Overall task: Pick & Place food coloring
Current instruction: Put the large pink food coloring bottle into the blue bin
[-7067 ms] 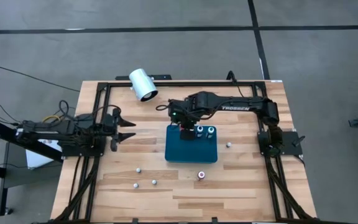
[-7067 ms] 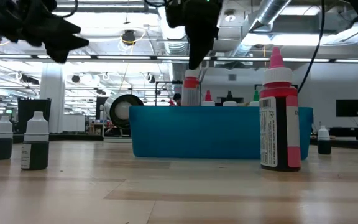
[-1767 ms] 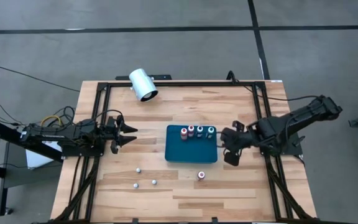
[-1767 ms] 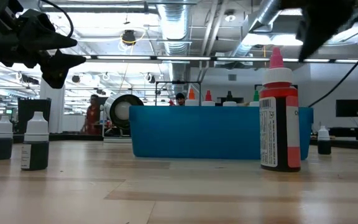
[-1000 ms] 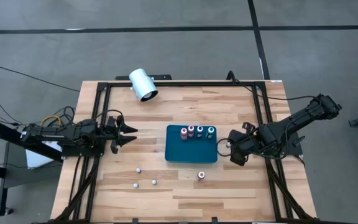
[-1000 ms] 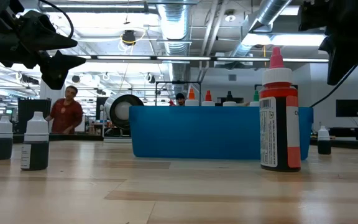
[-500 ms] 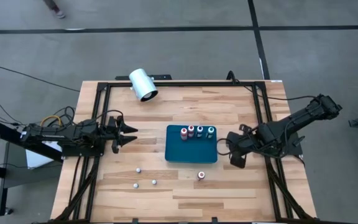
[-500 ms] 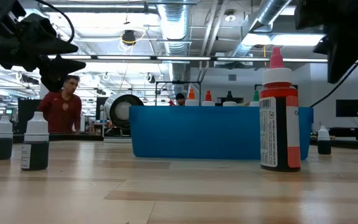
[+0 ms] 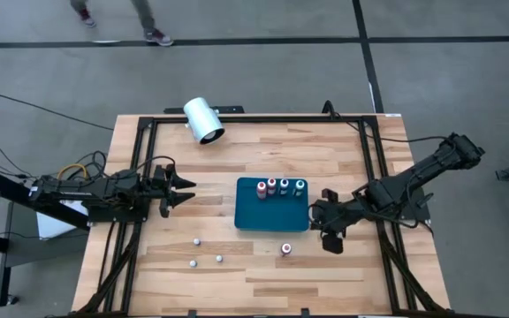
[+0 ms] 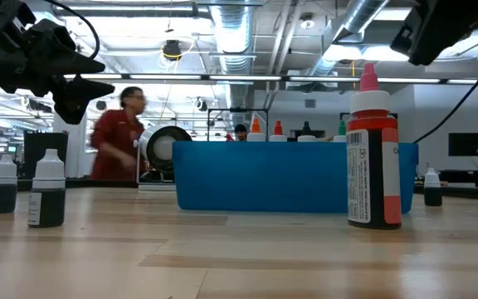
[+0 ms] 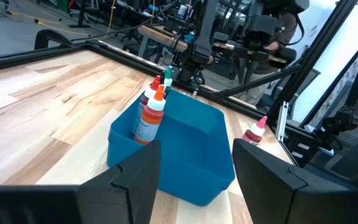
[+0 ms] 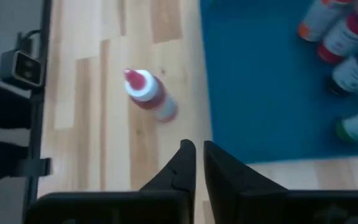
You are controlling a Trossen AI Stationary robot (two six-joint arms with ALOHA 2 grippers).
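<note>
Several food coloring bottles [image 9: 281, 186] stand upright along the far wall of a blue tray [image 9: 272, 216]. A red bottle with a white collar [image 9: 285, 249] stands on the wood just near of the tray, also seen in the right wrist view [image 12: 151, 96]. Three small white-capped bottles [image 9: 196, 240] stand on the table at the near left. My right gripper [image 9: 330, 240] hovers shut off the tray's right near corner, slanting down toward the red bottle, nothing between its fingers [image 12: 199, 152]. My left gripper [image 9: 184, 193] waits open and level at the table's left [image 11: 197, 171].
A large white cylinder [image 9: 203, 120] lies at the far left corner. Black frame rails [image 9: 254, 120] run round the tabletop. One small dark bottle [image 10: 431, 187] stands to the right of the tray. A person in red [image 10: 123, 133] walks in the room behind.
My right gripper has moved toward the table's right and near edge, closer to the tray's corner and the red bottle, and has tipped to a shallower downward slant. The bottles and tray have stayed put. A person has walked across the background.
</note>
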